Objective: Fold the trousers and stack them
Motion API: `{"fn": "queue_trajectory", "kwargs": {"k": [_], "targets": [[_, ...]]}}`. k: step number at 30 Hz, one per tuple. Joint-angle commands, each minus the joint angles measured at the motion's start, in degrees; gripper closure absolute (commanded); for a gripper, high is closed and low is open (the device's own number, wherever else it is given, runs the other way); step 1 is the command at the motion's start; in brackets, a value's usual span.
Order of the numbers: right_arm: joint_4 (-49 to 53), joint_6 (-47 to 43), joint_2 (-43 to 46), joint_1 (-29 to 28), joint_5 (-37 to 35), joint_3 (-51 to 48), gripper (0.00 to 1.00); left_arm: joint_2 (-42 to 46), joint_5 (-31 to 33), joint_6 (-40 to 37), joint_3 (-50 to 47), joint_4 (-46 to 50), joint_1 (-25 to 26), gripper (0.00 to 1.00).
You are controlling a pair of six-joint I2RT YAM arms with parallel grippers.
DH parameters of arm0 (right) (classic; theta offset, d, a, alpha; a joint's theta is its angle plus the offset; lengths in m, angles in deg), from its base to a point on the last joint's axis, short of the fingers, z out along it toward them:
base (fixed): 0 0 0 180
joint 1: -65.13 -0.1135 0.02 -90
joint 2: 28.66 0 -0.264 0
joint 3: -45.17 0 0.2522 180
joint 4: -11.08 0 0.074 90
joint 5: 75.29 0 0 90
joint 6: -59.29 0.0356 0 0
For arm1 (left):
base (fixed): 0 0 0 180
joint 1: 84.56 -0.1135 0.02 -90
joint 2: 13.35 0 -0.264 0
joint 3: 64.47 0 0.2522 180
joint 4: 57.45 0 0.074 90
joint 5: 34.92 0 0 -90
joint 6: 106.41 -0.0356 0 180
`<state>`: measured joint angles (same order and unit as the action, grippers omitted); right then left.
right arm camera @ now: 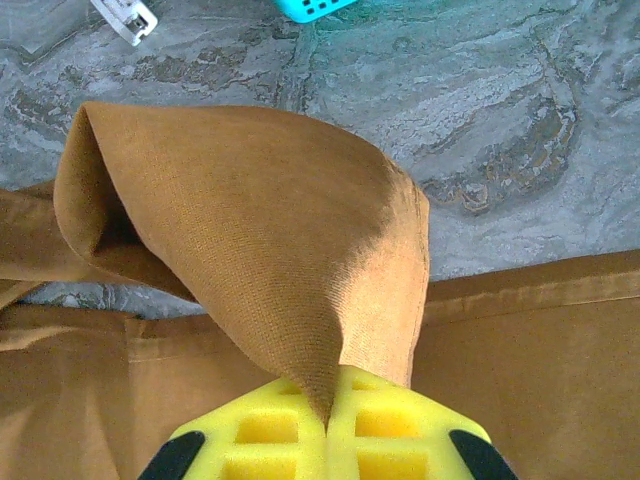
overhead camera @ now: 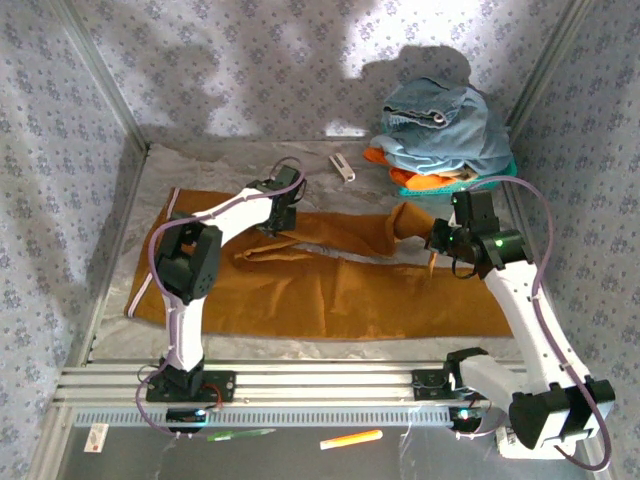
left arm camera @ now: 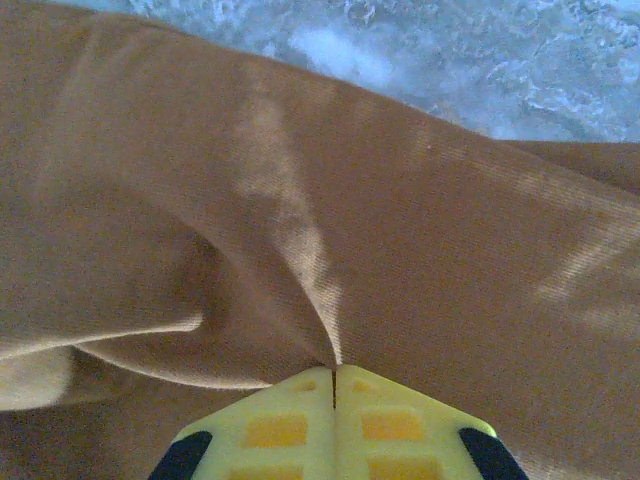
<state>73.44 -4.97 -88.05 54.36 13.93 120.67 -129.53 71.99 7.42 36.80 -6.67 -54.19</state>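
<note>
The trousers (overhead camera: pixel 330 290) lie spread across the middle of the surface (overhead camera: pixel 230 165), with one leg end lifted at centre right. Both sets of jaws are closed tight. The left jaws pinch a thin ridge of cloth near the upper middle, and the right jaws grip the raised leg end. Both pinches look shallow to me. A quick pull could slip the cloth free, and uneven travel could skew the fold or drag it toward the blue pile (overhead camera: pixel 440 125) at upper right.

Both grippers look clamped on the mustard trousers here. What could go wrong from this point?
The left gripper pinches only a thin ridge of the trousers; it could slip out when lifted. The right gripper holds a raised fold close to the denim pile; a swing that way might snag it.
</note>
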Motion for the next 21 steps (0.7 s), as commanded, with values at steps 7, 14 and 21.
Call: {"fn": "queue_trajectory", "kwargs": {"k": [7, 14, 21], "targets": [[0.9, 0.4, 3.4, 0.9, -0.8, -0.4, 1.0, 14.3, 7.2, -0.2, -4.3, -1.0, -2.0, 1.0], [3.0, -0.3, 6.7, 1.7, 0.0, -1.1, 1.0, 26.0, 2.1, 2.3, -8.9, -1.2, -4.2, 1.0], [6.3, 1.9, 17.3, 1.7, 1.0, -5.9, 1.0, 40.6, -6.4, 5.7, -19.1, -3.3, -8.6, 1.0]]}}
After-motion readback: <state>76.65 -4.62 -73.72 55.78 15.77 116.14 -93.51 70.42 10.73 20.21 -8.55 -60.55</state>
